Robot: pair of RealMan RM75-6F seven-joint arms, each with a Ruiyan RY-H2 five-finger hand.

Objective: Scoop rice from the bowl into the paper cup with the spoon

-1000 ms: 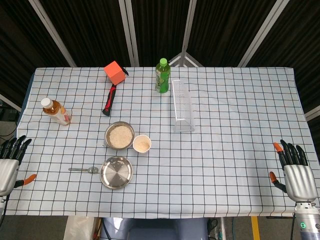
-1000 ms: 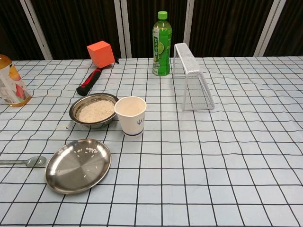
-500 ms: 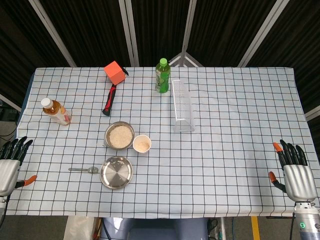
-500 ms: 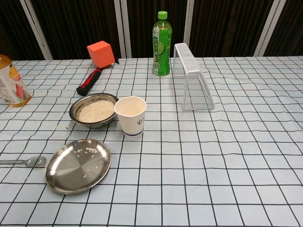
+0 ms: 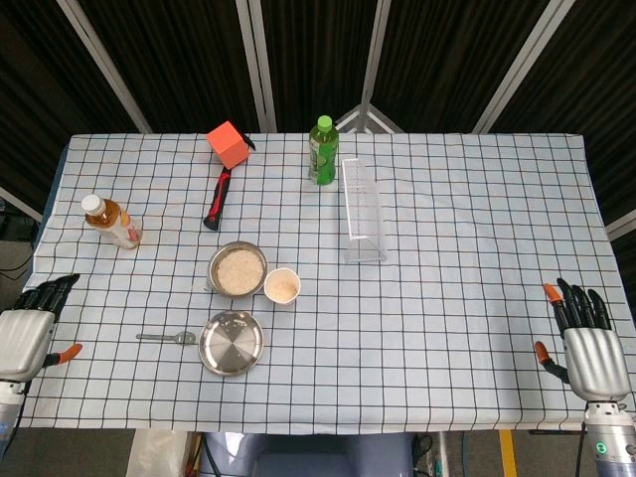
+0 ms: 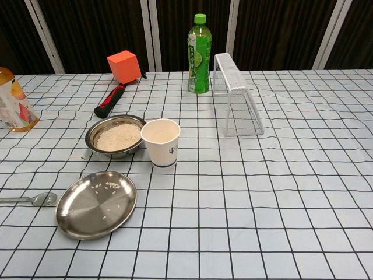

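Steel bowl (image 6: 115, 136) of white rice sits mid-counter, touching the white paper cup (image 6: 161, 142) to its right. Spoon (image 6: 29, 199) lies flat beside the plate (image 6: 96, 203). Left hand (image 5: 26, 331) and right hand (image 5: 588, 346) hover empty, fingers spread, at the edges.

A checked cloth covers the surface (image 5: 477, 248). On it lie a rice bowl (image 5: 238, 268), a paper cup (image 5: 282, 286) just beside it, a steel plate (image 5: 231, 343), a spoon (image 5: 167, 338), two bottles, an orange cube (image 5: 229, 144), a red-handled tool (image 5: 217, 199) and a wire rack (image 5: 362, 209)
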